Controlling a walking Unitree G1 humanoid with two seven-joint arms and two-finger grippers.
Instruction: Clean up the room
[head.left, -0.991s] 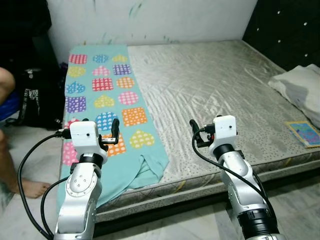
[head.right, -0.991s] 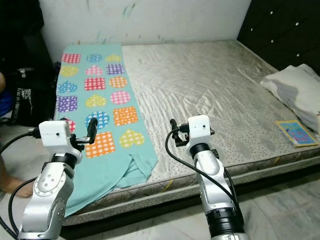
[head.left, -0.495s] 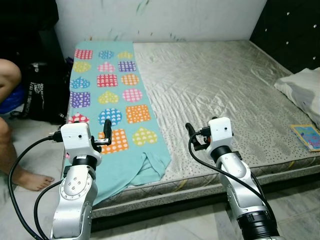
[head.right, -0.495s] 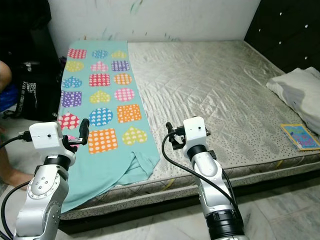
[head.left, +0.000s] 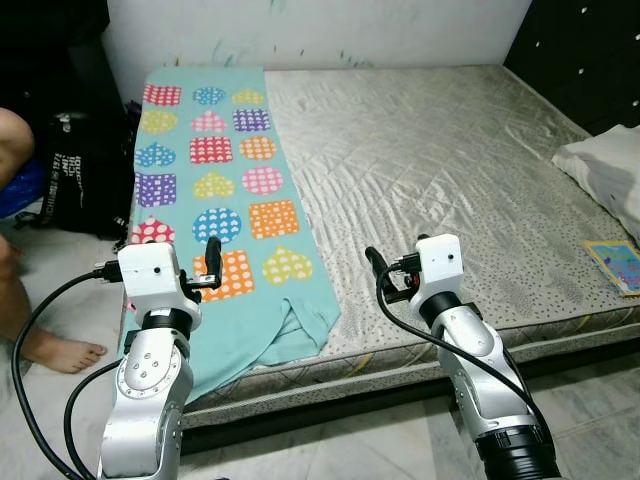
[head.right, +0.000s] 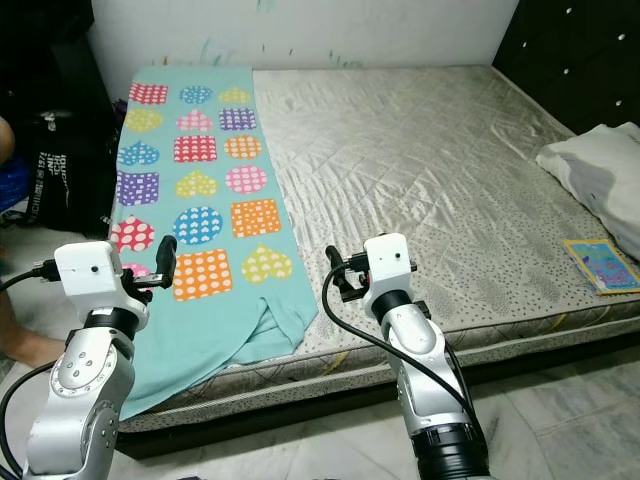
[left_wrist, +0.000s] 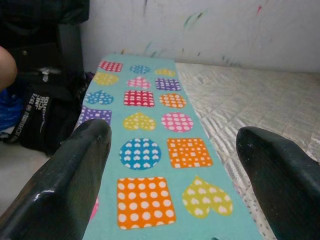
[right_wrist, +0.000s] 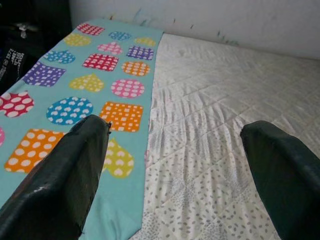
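Note:
A teal blanket (head.left: 215, 190) printed with coloured hearts and squares lies along the left side of a grey quilted mattress (head.left: 430, 160). Its near end droops crumpled over the front edge of the bed. Both arms are raised in front of that edge. My left gripper (left_wrist: 172, 132) is open and hovers near the blanket's lower left part, holding nothing. My right gripper (right_wrist: 175, 127) is also open and empty, above the mattress just right of the blanket's edge. A white pillow (head.left: 610, 175) and a colourful flat booklet (head.left: 618, 265) lie at the bed's right side.
A black bag (head.left: 70, 170) stands on the floor left of the bed, against the wall. A person's knee and bare foot (head.left: 55, 350) are at the far left on the pale tiled floor. A dark padded headboard (head.left: 590, 50) rises at the right.
The whole picture has shifted a little, so the camera has moved. Both grippers stay open, in the same pose before the bed. The blanket has not moved.

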